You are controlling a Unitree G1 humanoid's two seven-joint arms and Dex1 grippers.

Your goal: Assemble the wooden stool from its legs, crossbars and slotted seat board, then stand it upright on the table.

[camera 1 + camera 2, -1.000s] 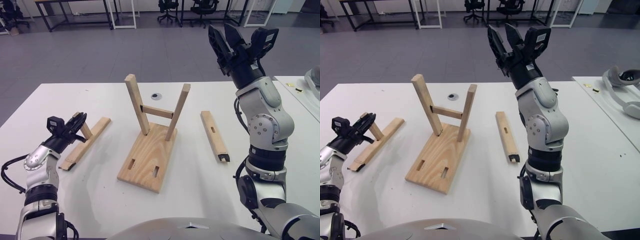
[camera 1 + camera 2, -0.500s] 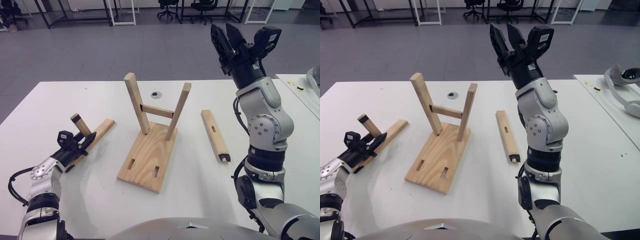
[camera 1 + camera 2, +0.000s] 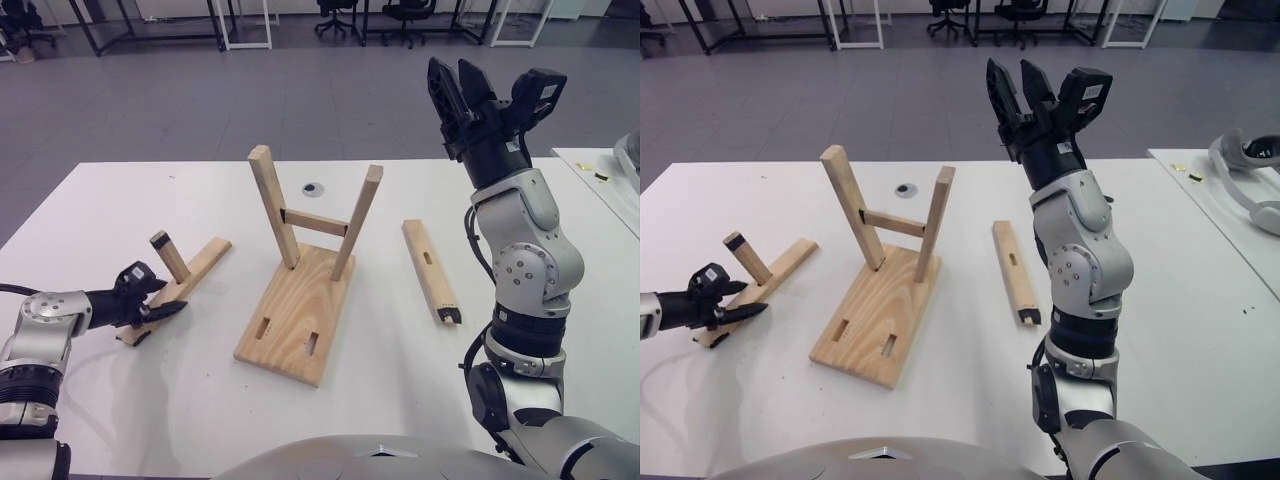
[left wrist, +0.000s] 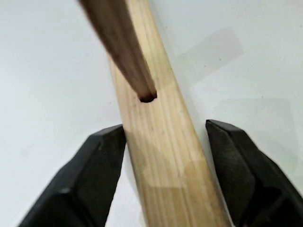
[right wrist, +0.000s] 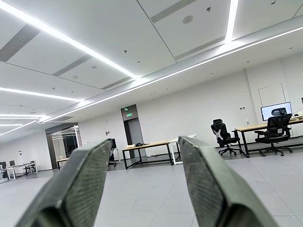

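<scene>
By the table's (image 3: 400,370) left edge, the near end of the leg (image 3: 198,265) shows past the left gripper (image 3: 172,297). In the wrist view both its ends run off the picture, and the crossbar (image 4: 120,52) pegged into it is blurred. A small dark round thing (image 3: 315,189) near the far edge is too small to identify.

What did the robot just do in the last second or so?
The left gripper drew back from the short crossbar toward the robot and now sits open astride the lying leg's near end. The right gripper stayed raised and open; the seat board and loose leg did not move.
</scene>
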